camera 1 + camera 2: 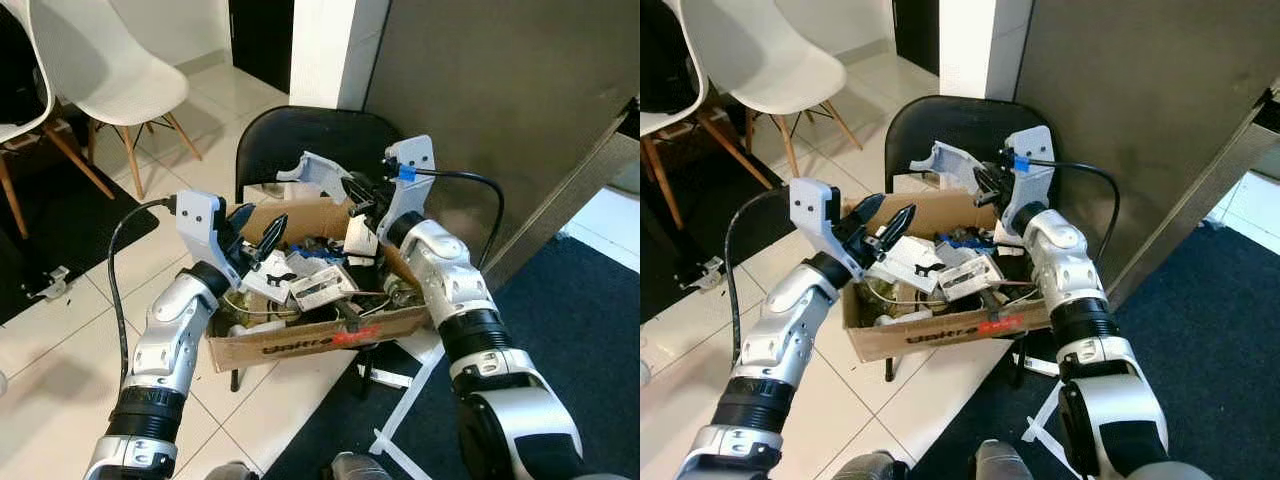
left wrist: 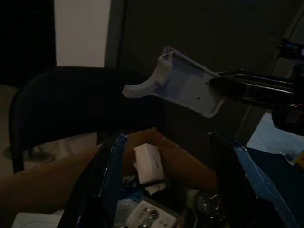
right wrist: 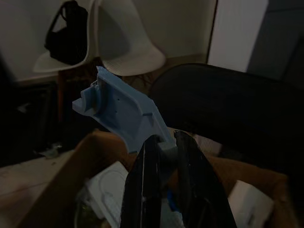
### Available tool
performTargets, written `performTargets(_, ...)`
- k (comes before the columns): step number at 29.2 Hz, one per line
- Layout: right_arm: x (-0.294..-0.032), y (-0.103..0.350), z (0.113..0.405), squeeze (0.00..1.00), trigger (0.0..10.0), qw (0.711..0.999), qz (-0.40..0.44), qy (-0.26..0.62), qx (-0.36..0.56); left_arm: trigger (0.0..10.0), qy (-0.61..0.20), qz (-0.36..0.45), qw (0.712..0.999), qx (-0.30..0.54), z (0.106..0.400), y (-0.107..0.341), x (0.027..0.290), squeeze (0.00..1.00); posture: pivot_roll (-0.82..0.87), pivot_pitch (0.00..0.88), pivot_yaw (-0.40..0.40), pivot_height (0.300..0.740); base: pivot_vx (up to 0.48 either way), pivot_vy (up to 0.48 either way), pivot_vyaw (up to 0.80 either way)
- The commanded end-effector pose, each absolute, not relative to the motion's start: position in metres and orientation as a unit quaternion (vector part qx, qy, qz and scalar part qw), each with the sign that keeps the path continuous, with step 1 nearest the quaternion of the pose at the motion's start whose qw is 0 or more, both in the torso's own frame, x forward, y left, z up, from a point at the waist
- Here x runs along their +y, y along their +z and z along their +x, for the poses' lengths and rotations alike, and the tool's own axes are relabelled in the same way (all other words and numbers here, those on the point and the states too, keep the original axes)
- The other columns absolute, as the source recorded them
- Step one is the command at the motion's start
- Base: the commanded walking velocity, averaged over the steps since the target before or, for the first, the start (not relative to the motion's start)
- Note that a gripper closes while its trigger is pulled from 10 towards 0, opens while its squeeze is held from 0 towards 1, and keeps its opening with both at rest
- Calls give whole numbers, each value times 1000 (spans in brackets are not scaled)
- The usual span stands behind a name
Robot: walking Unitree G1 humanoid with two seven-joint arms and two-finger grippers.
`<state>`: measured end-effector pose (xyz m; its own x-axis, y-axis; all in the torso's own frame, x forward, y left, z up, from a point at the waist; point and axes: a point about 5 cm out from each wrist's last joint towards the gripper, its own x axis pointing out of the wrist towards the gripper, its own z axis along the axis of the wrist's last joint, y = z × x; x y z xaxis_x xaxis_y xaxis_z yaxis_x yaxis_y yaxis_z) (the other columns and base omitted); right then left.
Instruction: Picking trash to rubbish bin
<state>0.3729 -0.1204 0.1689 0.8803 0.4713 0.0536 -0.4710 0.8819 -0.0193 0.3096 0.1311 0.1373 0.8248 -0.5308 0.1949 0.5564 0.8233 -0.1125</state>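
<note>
Right gripper (image 1: 985, 182): raised above the far edge of the cardboard box (image 1: 940, 335); jaws closed tight on one end of a pale grey plastic piece (image 1: 950, 164). Piece held in the air, clear of the box, jutting out from the jaws toward the robot's left, with a curved cut-out at its free end. In the right wrist view the two black fingers (image 3: 142, 190) pinch the lower edge of the piece, the rest standing out beyond the tips.

Left gripper (image 1: 882, 222): hovering over the near-left part of the box, jaws parted and holding nothing. Grey piece well above and beyond these jaws, not touching them; seen past the two spread fingers (image 2: 102, 190) in the left wrist view.

Cardboard box: open-topped, resting on the seat of a black chair (image 1: 310, 135), red and black print on its front wall. Contents: jumbled trash, including white packets (image 1: 320, 288), a small white carton (image 2: 148, 164) and a clear plastic bottle (image 2: 202, 204).

Surroundings: two white shell chairs (image 1: 110, 70) with wooden legs at the far left; pale tiled floor (image 1: 60, 350); dark blue carpet (image 1: 590, 330) at the right; dark grey wall panel (image 1: 480, 90) behind the box; white strips (image 1: 400, 415) on the floor beneath the chair.
</note>
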Motion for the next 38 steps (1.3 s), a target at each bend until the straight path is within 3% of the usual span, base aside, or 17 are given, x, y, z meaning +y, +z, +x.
performTargets(1,-120,171,374,0,10000,971,-37,237,-22,10000,-286,-75,952,-77,307,136,132,0,-48,0,-40,740,0,0,0)
performTargets(4,-121,171,376,0,10000,973,-63,220,-13,10000,-285,-76,952,-79,305,136,133,0,-48,0,-40,740,0,0,0)
performTargets(8,-125,171,378,184,10000,978,-68,198,-5,10000,-285,-76,952,-83,302,135,135,0,-48,0,-40,740,0,0,0)
performTargets(20,-150,170,384,208,10000,986,-96,133,23,10000,-278,-77,954,-82,295,131,138,0,-48,0,-39,740,0,0,0)
performTargets(21,-149,170,384,518,10000,985,-96,139,23,10000,-279,-78,954,-82,295,131,138,0,-48,0,-39,740,0,0,0)
performTargets(22,-147,170,383,1000,10000,984,-91,149,21,10000,-280,-78,954,-80,295,131,138,0,-49,0,-37,740,0,0,0)
performTargets(29,-153,173,385,1000,10000,992,-30,118,15,10000,-281,-78,953,-79,294,130,138,0,-49,0,-37,740,0,0,0)
performTargets(31,-159,182,387,1000,10000,993,64,100,-6,10000,-281,-77,953,-78,294,130,137,0,-49,0,-37,740,0,0,0)
performTargets(32,-160,187,388,839,10000,989,103,104,-16,10000,-281,-77,953,-78,294,130,137,0,-49,0,-37,740,0,0,0)
performTargets(33,-160,190,388,839,10000,986,126,108,-23,10000,-281,-77,953,-78,294,130,137,0,-49,0,-37,740,0,0,0)
performTargets(34,-158,193,387,451,10000,980,151,123,-32,10000,-281,-77,954,-78,294,130,137,0,-52,0,-38,740,0,0,0)
performTargets(35,-156,196,386,0,10000,974,172,143,-39,10000,-280,-77,954,-78,295,130,137,0,-52,0,-38,740,0,0,0)
performTargets(38,-137,197,377,0,10000,955,195,216,-55,10000,-276,-77,955,-80,296,133,137,0,-53,0,-41,740,0,0,0)
